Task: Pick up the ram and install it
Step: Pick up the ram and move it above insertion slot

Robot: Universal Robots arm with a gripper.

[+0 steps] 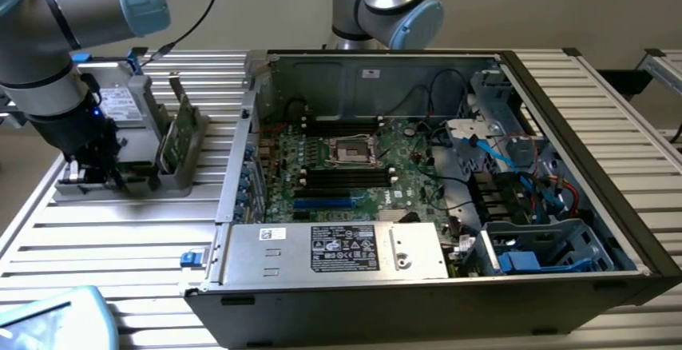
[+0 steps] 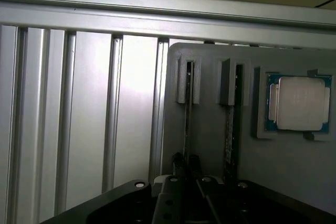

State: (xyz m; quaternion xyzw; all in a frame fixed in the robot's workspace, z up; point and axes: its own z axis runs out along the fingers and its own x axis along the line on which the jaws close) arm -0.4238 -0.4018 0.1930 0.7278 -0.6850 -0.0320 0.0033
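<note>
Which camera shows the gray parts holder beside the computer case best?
The exterior view: the gray holder sits on the slatted table, a green card upright in it. The wrist view shows part of it: two slots and the processor chip.

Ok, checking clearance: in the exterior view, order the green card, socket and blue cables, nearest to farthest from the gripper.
1. Green card, beside the gripper, the exterior view's left.
2. Socket, mid-picture.
3. Blue cables, the exterior view's right.
</note>
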